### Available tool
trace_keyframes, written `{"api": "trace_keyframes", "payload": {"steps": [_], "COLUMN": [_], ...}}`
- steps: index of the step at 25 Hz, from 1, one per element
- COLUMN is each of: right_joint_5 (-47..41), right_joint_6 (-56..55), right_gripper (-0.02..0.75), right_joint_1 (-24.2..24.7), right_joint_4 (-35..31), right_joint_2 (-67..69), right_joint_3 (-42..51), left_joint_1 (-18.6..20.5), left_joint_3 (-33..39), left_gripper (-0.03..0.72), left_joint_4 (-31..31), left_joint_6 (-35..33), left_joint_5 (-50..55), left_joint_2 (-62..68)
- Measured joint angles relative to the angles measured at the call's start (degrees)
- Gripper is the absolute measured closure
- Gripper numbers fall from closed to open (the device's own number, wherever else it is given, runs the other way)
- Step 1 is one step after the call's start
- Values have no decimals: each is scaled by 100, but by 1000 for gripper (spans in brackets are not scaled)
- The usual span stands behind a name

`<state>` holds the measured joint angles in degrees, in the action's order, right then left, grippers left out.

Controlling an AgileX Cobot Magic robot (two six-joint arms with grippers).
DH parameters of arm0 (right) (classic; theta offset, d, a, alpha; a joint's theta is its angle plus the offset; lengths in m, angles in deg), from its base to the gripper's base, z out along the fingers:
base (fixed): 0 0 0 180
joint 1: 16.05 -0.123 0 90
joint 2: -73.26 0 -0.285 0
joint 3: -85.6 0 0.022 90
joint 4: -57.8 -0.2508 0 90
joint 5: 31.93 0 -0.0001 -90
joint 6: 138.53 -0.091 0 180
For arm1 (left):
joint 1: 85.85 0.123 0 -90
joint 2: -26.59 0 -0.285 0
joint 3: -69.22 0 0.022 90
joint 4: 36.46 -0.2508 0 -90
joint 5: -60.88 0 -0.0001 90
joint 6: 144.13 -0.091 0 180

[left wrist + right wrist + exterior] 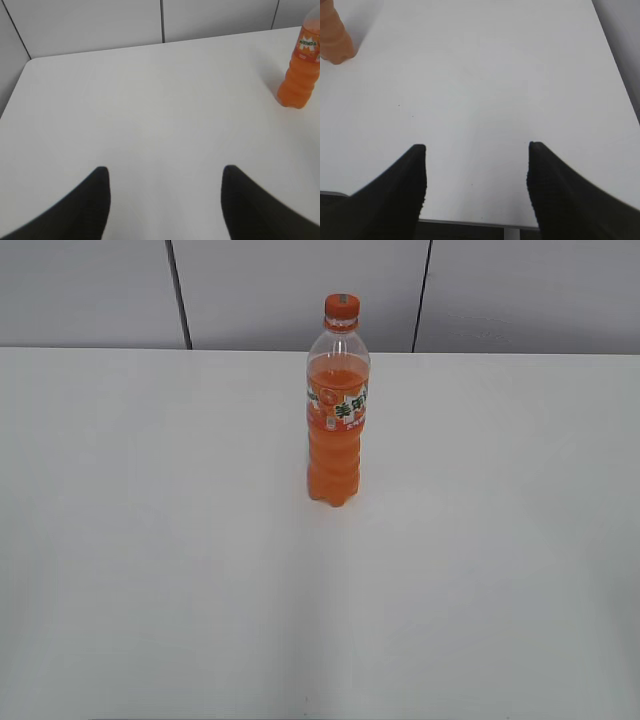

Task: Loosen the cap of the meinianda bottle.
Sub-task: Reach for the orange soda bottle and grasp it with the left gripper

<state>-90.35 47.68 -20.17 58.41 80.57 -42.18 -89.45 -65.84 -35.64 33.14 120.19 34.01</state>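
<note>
The meinianda bottle stands upright on the white surface, toward the far edge, just in front of the grey wall panels. Its orange cap sits on top, above the neck ring, and looks fully seated; nothing touches it.

Neither arm shows in the exterior view. The left pincer hangs with its jaws spread wide and nothing between them, well short of the bottle, which appears at the upper right of the left wrist view. The right pincer is likewise spread and empty, near the surface's near edge, with only the bottle's ribbed base visible at the upper left of its view.

Judging from the liquid level, the bottle is mostly full, so it should be fairly heavy and stable while standing, yet tall and slim enough to tip if pushed high up. The clear plastic wall is probably smooth and will give a little under pressure; the ribbed lower body below the label offers the firmest, least slippery hold for steadying. The cap is small and stiff, likely best pinched across its side wall from above, while the other pincer clamps the body so it cannot spin.
</note>
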Motion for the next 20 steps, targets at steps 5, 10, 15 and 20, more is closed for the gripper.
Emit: {"api": "trace_keyframes", "payload": {"steps": [5, 10, 15, 20], "right_joint_5": [0, 0, 0, 0], "right_joint_6": [0, 0, 0, 0], "right_gripper": [262, 262, 262, 262], "right_joint_1": [0, 0, 0, 0], "right_joint_4": [0, 0, 0, 0], "right_joint_2": [0, 0, 0, 0], "right_joint_3": [0, 0, 0, 0], "left_joint_1": [0, 0, 0, 0], "left_joint_3": [0, 0, 0, 0], "left_gripper": [253, 253, 253, 253], "left_joint_4": [0, 0, 0, -32], "left_joint_6": [0, 0, 0, 0], "left_joint_5": [0, 0, 0, 0], "left_joint_2": [0, 0, 0, 0]}}
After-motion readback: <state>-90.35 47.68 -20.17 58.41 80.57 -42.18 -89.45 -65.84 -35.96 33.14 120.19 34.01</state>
